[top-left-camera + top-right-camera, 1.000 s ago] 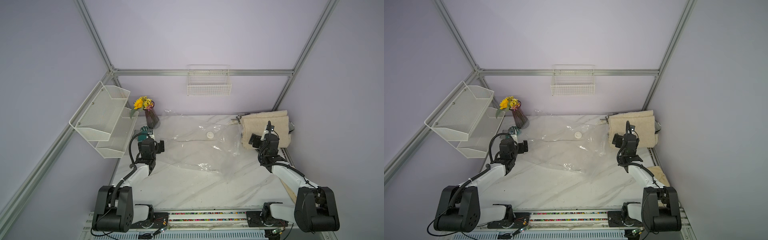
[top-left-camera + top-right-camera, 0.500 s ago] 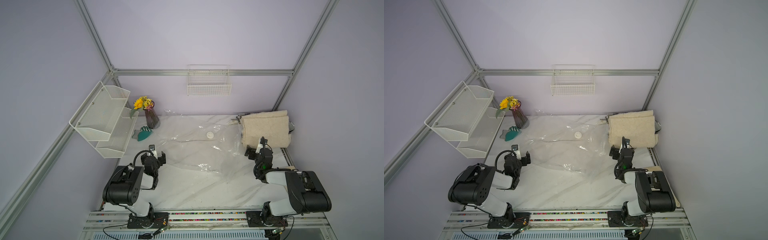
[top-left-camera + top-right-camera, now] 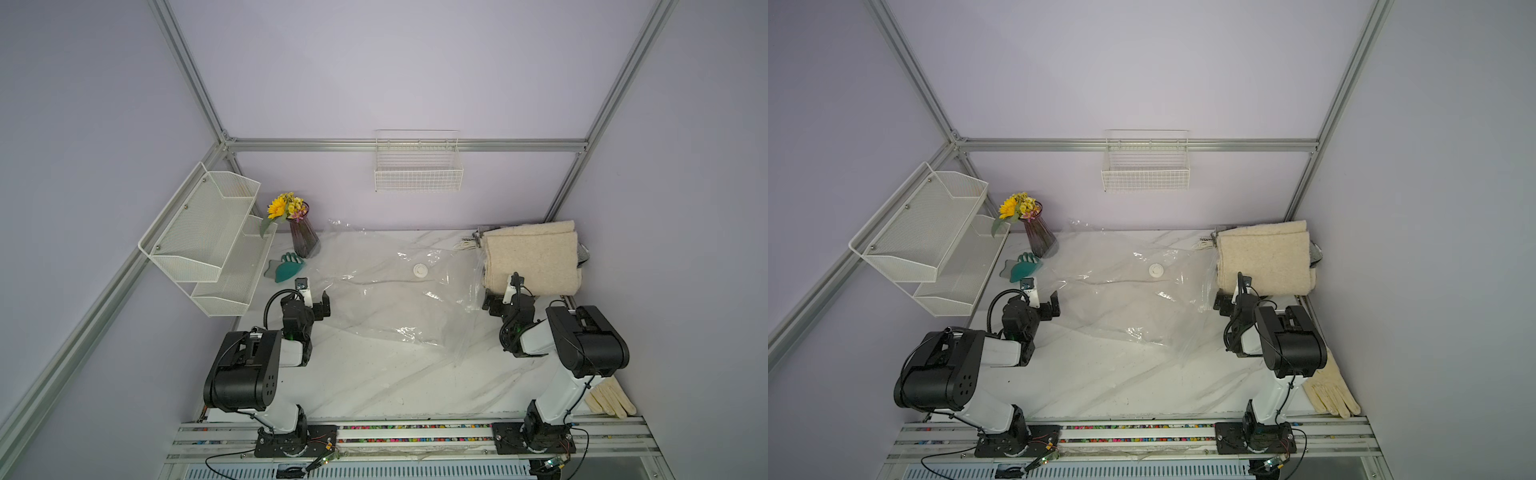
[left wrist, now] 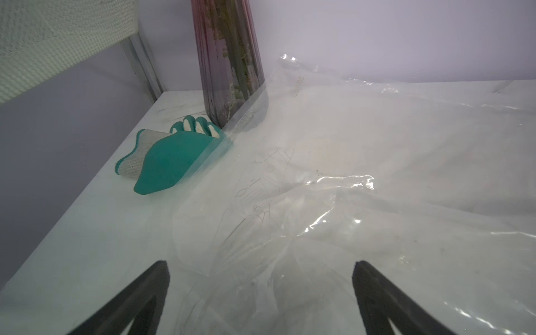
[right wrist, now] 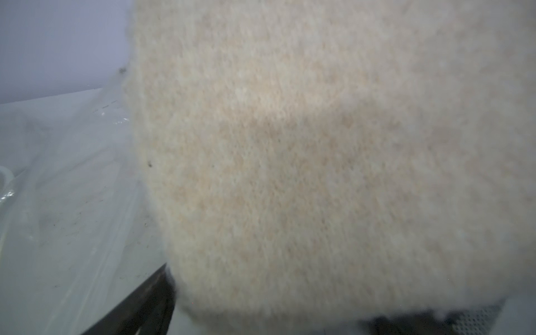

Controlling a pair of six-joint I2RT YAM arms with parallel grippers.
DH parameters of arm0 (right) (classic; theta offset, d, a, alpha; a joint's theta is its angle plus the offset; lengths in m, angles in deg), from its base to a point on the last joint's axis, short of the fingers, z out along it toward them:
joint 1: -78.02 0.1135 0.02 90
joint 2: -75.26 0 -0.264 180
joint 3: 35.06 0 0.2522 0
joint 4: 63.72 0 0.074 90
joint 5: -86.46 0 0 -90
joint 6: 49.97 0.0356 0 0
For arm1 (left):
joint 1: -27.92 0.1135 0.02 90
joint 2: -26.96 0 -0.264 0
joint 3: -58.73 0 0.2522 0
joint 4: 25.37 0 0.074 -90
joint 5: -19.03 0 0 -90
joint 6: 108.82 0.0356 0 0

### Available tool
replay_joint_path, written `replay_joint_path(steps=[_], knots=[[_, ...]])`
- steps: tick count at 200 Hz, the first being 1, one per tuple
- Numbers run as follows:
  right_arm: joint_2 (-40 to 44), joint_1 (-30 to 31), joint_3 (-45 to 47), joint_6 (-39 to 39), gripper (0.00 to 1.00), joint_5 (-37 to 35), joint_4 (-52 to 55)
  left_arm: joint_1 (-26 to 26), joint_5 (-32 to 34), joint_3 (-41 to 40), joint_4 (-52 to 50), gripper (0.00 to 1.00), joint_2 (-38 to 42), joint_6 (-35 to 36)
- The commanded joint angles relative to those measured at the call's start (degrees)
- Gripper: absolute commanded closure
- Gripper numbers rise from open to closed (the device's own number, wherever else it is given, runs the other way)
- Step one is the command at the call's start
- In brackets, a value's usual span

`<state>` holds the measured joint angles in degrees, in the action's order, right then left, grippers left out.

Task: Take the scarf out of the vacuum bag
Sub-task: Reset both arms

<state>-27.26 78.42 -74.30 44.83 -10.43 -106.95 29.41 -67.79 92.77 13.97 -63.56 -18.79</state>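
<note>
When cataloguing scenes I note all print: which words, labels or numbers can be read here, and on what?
No text can be read for certain.
Vacuum bag: one faint printed word near its edge by the vase, too blurred to read.
Vacuum bag: faint line drawings, no legible words.

1. vacuum bag (image 3: 386, 307): clear plastic film, glossy, creased (bright glints along folds).
2. scarf (image 3: 532, 259): cream cloth, fuzzy, matt.
3. table (image 3: 374, 386): marble-patterned, smooth, faint sheen.
4. glove (image 4: 171, 162): teal coating, smooth; knit cuff, rough.
5. vase (image 4: 229, 58): tinted, see-through, glossy.
6. wall shelf (image 3: 199, 232): white fine mesh, matt.
</note>
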Motion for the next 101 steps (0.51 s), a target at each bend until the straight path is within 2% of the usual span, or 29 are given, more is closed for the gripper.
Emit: replay_joint_path(steps=[1,28,101], knots=[[0.75,0.21,-0.39,-0.78,0.03,-0.58,-0.61,0.25,-5.39,-0.39,3.63,0.00,1.00,2.25],[0.82,0.14,-0.45,-1.13,0.03,0.22,-0.16,0.17,2.86,1.89,-0.92,0.00,1.14,-0.61],[0.40,1.69,-1.84,-3.31,0.03,1.11,1.88,-0.35,3.59,1.87,-0.72,0.00,1.14,-0.30]])
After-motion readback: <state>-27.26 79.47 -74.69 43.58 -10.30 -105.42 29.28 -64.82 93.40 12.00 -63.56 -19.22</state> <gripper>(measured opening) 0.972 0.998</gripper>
